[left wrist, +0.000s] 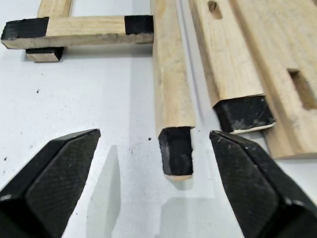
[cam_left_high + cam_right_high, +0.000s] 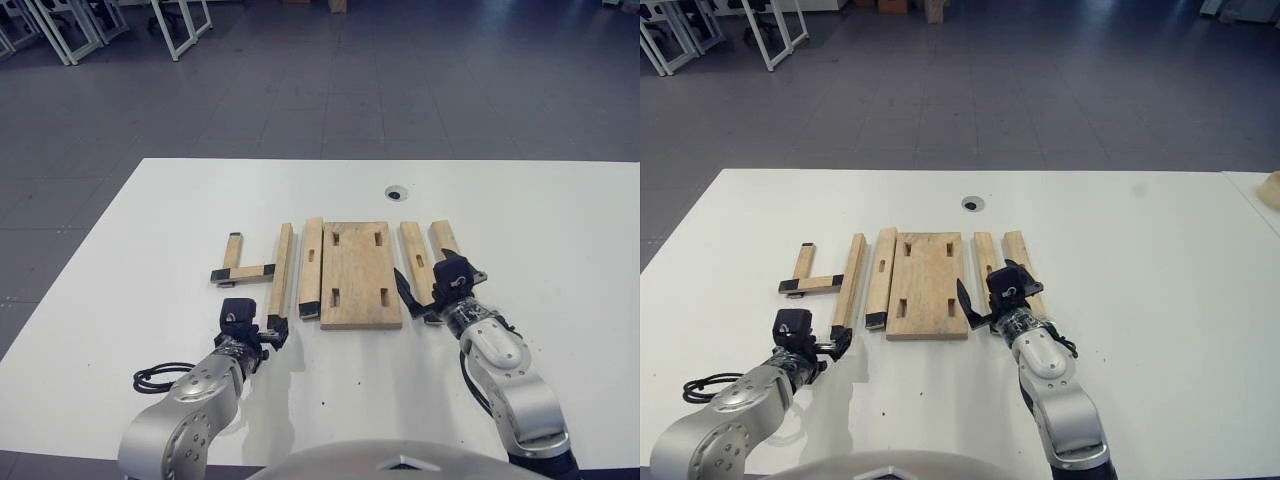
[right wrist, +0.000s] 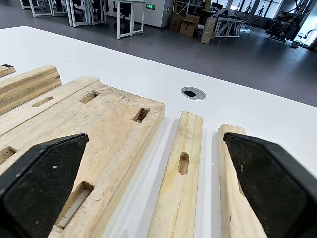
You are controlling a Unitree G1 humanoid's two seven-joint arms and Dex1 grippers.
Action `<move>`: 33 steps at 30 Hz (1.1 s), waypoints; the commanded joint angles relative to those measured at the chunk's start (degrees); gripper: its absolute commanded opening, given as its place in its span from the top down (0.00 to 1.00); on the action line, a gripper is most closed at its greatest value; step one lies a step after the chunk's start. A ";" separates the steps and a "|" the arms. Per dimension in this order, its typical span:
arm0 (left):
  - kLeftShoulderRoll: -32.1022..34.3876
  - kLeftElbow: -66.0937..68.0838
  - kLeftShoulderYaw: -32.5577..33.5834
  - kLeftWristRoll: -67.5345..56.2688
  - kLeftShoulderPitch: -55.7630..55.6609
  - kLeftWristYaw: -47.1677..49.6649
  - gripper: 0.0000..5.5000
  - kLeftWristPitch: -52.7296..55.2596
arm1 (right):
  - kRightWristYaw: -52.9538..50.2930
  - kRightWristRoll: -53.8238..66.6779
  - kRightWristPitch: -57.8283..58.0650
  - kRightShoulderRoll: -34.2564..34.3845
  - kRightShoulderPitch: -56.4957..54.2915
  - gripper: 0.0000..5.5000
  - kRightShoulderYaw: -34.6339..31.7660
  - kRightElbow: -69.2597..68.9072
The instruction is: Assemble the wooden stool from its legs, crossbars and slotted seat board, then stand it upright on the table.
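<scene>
Left gripper [image 2: 255, 325] nearest, fingers spread wide, straddling black-capped near end of pale wooden leg [image 1: 171, 94]. Second black-tipped wooden leg [image 1: 228, 69] lies just beside it, so a skewed close could shove both. Pale rectangular four-slot seat board [image 2: 360, 275] flat on white table [image 2: 150, 230]. Right gripper [image 2: 432, 290] also spread, over slotted light-wood leg [image 3: 179, 173]; board edge sits within its span, might get pinched too.

- L arm [image 2: 190, 410] & R arm [image 2: 515, 385]: silver-grey rounded shells, black wrist sections.
- L gripper [image 1: 153, 136], R gripper [image 3: 156, 141]: black wedge-shaped fingers w/ fine-textured pads [image 1: 54, 173].
- Black cable [image 2: 160, 378] looped at L arm's 9 o'clock.
- Thin black wire [image 2: 466, 372] along R arm, 9 o'clock side.
</scene>
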 commanded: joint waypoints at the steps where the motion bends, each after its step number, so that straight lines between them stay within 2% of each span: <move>1: -0.62 5.34 -0.81 1.41 1.19 -2.76 0.26 -4.87 | 0.41 -0.17 -0.02 -0.23 -0.74 0.08 -0.24 0.17; 3: -1.07 9.07 -0.95 1.74 0.28 -4.40 0.26 -8.16 | 0.49 -0.15 0.09 -0.28 -0.74 0.08 -0.28 0.10; 6: -1.28 14.93 -1.57 2.93 -2.11 -5.96 0.35 -12.76 | 0.62 -0.21 0.28 -0.23 -0.79 0.08 0.04 0.01; 11: -0.65 17.43 -3.02 5.10 -3.53 -7.19 0.48 -16.67 | 0.83 -0.04 0.50 -0.25 -1.23 0.08 -0.13 0.05; 18: 0.53 17.96 -6.03 9.33 -3.68 -8.02 0.70 -21.32 | -0.03 3.25 5.02 2.21 -6.65 0.08 -5.60 0.14; 23: 0.26 15.52 -5.96 12.78 -4.56 -6.82 0.81 -26.36 | -1.00 5.94 11.11 3.07 -13.46 0.08 -10.88 0.75; 26: 1.04 10.33 -6.12 16.72 -9.89 -5.57 0.81 -30.01 | 1.56 12.63 15.65 3.30 -18.44 0.00 -17.07 2.50; 28: 0.99 7.21 -6.18 18.02 -14.30 -5.38 0.81 -29.98 | 2.65 17.39 18.78 3.54 -21.80 0.00 -21.78 5.16; 29: 0.71 5.97 -6.06 17.71 -16.43 -5.92 0.81 -30.27 | 3.11 22.21 22.88 4.93 -24.34 0.00 -25.44 6.41; 31: -0.58 5.62 -5.15 14.16 -21.05 -8.37 0.81 -30.39 | 4.11 37.95 36.19 8.62 -32.99 0.00 -36.76 10.64; 33: -0.30 7.68 -4.97 12.13 -23.83 -11.07 0.81 -31.32 | 5.41 51.07 46.77 8.90 -41.94 0.00 -45.29 16.04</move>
